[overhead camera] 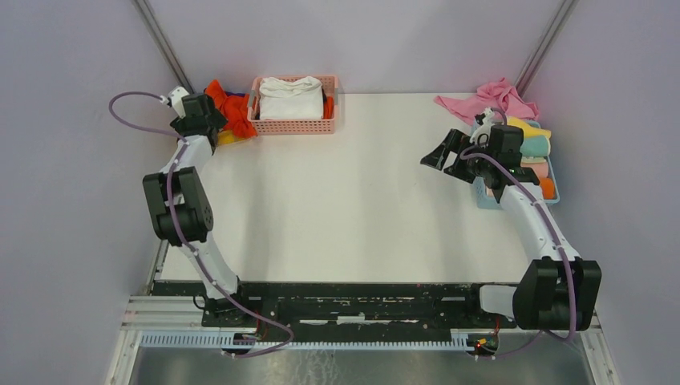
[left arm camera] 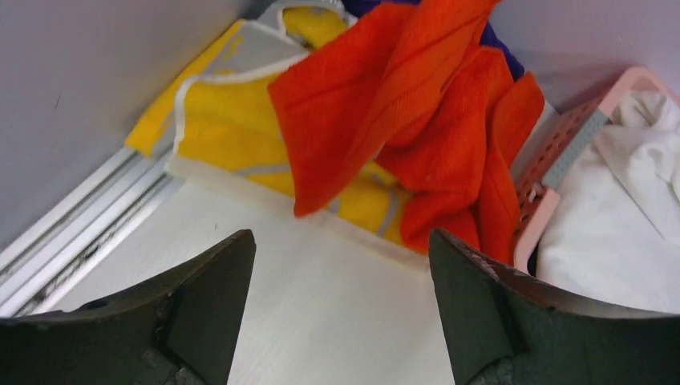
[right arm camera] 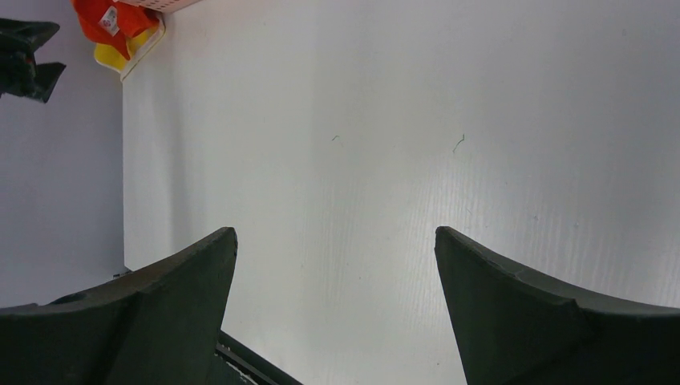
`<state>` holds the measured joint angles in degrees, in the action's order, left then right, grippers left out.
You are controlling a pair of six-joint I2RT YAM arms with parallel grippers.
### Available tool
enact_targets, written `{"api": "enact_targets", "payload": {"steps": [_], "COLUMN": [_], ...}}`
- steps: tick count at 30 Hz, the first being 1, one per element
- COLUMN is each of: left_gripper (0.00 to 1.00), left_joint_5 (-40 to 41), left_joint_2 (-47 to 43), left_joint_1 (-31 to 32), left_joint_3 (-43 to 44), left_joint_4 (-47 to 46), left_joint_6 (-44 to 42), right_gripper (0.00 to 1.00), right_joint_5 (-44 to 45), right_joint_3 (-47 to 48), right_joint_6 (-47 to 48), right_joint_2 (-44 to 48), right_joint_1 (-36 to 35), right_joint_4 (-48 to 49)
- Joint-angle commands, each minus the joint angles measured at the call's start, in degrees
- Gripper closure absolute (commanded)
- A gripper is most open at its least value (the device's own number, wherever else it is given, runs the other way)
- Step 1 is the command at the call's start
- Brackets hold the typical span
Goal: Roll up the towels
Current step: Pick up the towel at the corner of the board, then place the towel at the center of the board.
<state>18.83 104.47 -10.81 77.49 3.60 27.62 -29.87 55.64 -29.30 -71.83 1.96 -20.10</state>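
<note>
Far left corner: left gripper [left arm camera: 341, 245], jaws wide and empty, faces an orange-red towel [left arm camera: 417, 120] draped over a yellow towel [left arm camera: 220, 120]. Right gripper [right arm camera: 337, 241], also wide, hangs above the table [right arm camera: 401, 120].

The orange-red towel [left arm camera: 417, 120] at the far left is soft cloth with a fine ribbed weave. The yellow towel [left arm camera: 224, 136] is flatter cloth, edged in pale binding. The pink basket [left arm camera: 529, 228] is perforated plastic and holds matt white cloth [left arm camera: 617, 208]. The table [overhead camera: 345, 200] is smooth, matt white. The fingers [left arm camera: 489, 313] of the left gripper [left arm camera: 341, 241] are dark, dull and slightly scuffed.
</note>
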Motion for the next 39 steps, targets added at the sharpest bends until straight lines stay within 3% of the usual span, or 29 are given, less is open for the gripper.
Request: {"api": "enact_targets", "payload": {"steps": [1, 5, 9, 12, 16, 23, 27, 30, 33, 39], "left_gripper": [0.17, 0.28, 0.45, 0.68, 0.96, 0.97, 0.97, 0.97, 0.97, 0.95], "left_joint_5": [-0.75, -2.14, -6.85, -9.64, -13.07, -21.58, -21.4, -19.99, -24.36, -26.3], "left_joint_2": [10.23, 18.99, 26.02, 27.51, 22.32, -3.2, -15.87, -22.71, -26.35, -23.35], "left_joint_1": [-0.95, -1.77, -2.45, -2.51, -2.44, -1.73, 3.59, 11.23, 20.22, 40.92], "left_joint_3": [11.64, 20.48, 28.85, 32.23, 31.37, 15.0, 7.75, 5.11, 2.15, 0.47], "left_joint_4": [-7.75, -6.6, -3.83, -2.27, -0.05, 1.38, 5.28, 9.58, 10.29, 7.93], "left_joint_6": [-9.49, -11.36, -11.99, -12.39, -12.86, -2.27, 0.35, 0.5, 2.72, 6.97], "right_gripper": [0.0, 0.0, 0.0, 0.0, 0.0, 0.0, 0.0, 0.0, 0.0, 0.0], "right_joint_5": [-2.75, -1.35, -0.47, -0.08, 0.4, 1.61, 1.85, 2.06, 2.95, 4.99], "right_joint_3": [0.5, 0.09, -0.51, -0.45, -0.59, -1.42, -0.73, -0.08, 0.82, 0.34], "right_joint_6": [2.51, 3.5, 3.75, 4.01, 4.11, 3.47, 3.42, 3.6, 4.46, 4.95], "right_joint_2": [-1.8, -1.87, -1.65, -1.41, -0.59, 1.57, 2.79, 3.86, 5.03, 7.56], "right_joint_1": [-0.31, -0.45, -0.44, -0.49, -0.6, -1.62, -2.92, -4.26, -5.28, -6.49], "right_joint_4": [2.5, 2.49, 2.7, 2.48, 2.09, 2.83, 2.33, 1.94, 0.17, -1.14]}}
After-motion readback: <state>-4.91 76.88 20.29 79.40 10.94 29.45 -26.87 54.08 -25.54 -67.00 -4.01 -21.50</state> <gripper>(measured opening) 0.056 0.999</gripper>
